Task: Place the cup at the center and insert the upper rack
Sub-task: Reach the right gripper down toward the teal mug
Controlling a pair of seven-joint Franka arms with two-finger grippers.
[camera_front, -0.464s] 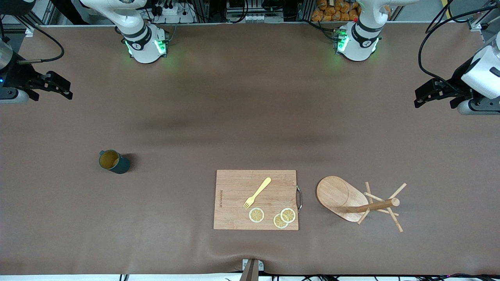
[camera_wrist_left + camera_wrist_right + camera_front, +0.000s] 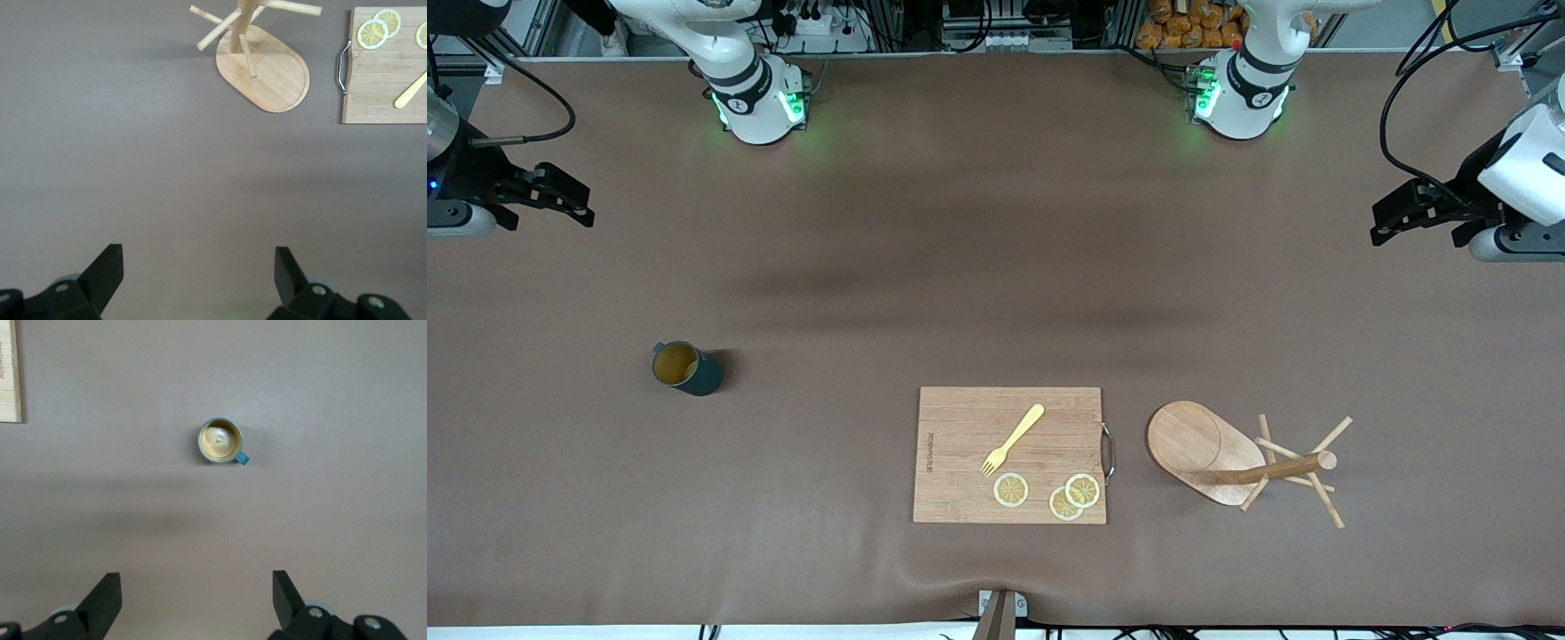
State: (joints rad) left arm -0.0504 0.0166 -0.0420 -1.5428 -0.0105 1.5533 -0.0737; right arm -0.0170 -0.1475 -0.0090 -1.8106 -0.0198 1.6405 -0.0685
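Meanwhile left claw point(image 2: 1385, 222), right claw point(image 2: 578, 203) open, over bare table ends.

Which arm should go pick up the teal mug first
The right arm. The teal mug stands upright toward its end of the table, and the open right gripper waits on that side. The open left gripper waits nearer the mug tree.

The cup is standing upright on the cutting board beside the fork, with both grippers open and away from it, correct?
Not quite. The cup stands upright on the bare table toward the right arm's end, off the cutting board, as the front view shows. Left gripper and right gripper are open and away.
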